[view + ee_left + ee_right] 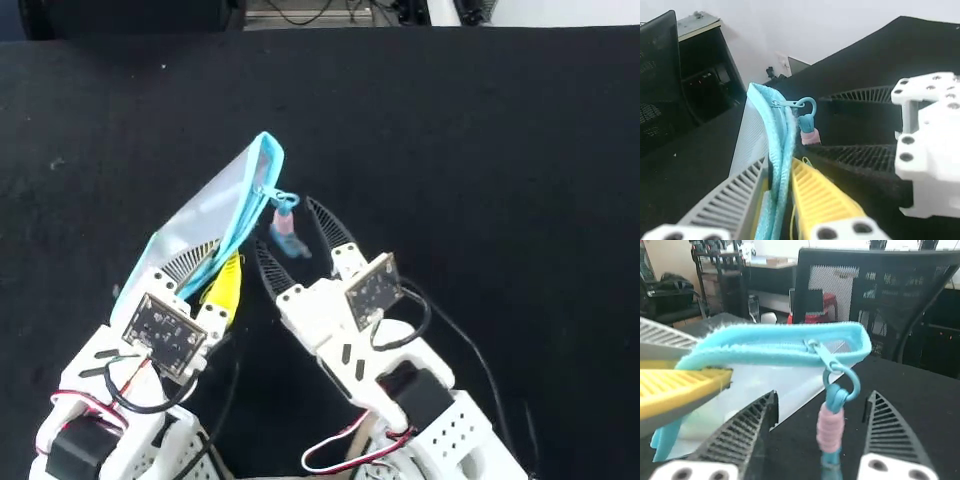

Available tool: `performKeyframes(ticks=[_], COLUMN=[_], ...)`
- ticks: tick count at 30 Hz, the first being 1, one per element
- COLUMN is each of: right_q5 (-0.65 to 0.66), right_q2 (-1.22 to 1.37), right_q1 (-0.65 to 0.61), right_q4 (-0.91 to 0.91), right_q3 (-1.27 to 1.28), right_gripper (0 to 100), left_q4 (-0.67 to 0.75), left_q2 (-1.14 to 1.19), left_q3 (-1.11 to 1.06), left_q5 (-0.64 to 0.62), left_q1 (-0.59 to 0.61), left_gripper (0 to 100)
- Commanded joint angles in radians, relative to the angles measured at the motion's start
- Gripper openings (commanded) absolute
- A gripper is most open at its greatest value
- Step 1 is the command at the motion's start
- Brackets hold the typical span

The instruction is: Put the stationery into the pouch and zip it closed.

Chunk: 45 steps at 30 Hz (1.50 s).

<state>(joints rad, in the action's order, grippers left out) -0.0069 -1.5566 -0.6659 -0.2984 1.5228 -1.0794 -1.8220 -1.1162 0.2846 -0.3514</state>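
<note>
A translucent pouch [212, 212] with a light blue zipper edge [250, 205] is held up off the black table. My left gripper [218, 270] is shut on the pouch's zipper edge [777, 170], one grey finger [730, 200] and one yellow finger [820, 200] clamping it. The zip slider sits near the far end of the edge, with a blue ring and pink tassel pull [286, 228] hanging from it. My right gripper [300, 245] stands open, its black fingers on either side of the tassel pull [832, 420] without touching it. The pouch edge [780, 345] gapes open near the slider.
The black table [480, 150] stretches out behind and to the right of the arms. A black mesh chair [880, 295] and shelving stand in the room beyond the table.
</note>
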Motion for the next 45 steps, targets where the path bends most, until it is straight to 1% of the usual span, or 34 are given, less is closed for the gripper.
performKeyframes(ticks=[1, 4, 19, 23, 26, 30, 40, 42, 45], right_q5=[0.011, 0.011, 0.011, 0.011, 0.011, 0.011, 0.011, 0.011, 0.011], right_q2=[-0.005, -0.005, -0.005, -0.005, -0.005, -0.005, -0.005, -0.005, -0.005], right_q1=[0.026, 0.063, 0.068, 0.068, 0.068, 0.068, 0.068, 0.068, 0.068], right_q4=[0.031, 0.032, 0.060, 0.057, 0.055, 0.055, 0.057, 0.055, 0.057], right_q3=[-0.010, -0.016, -0.010, -0.010, -0.010, -0.010, -0.010, -0.010, -0.010], right_gripper=[26.5, 26.5, 26.5, 26.5, 26.5, 26.5, 26.4, 24.4, 14.5], left_q4=[-0.018, -0.018, -0.046, -0.048, -0.063, -0.103, -0.103, -0.103, -0.103], left_q2=[-0.002, -0.002, -0.002, -0.002, -0.002, -0.002, -0.002, -0.002, -0.002], left_q3=[0.030, 0.030, 0.038, 0.035, 0.041, 0.084, 0.090, 0.090, 0.090], left_q5=[0.017, 0.017, 0.020, 0.089, 0.107, 0.107, 0.106, 0.106, 0.106], left_q1=[-0.010, -0.010, -0.010, -0.002, -0.001, -0.010, -0.004, -0.008, -0.008], left_gripper=[3, 3, 3, 3, 3, 3, 3, 3, 3])
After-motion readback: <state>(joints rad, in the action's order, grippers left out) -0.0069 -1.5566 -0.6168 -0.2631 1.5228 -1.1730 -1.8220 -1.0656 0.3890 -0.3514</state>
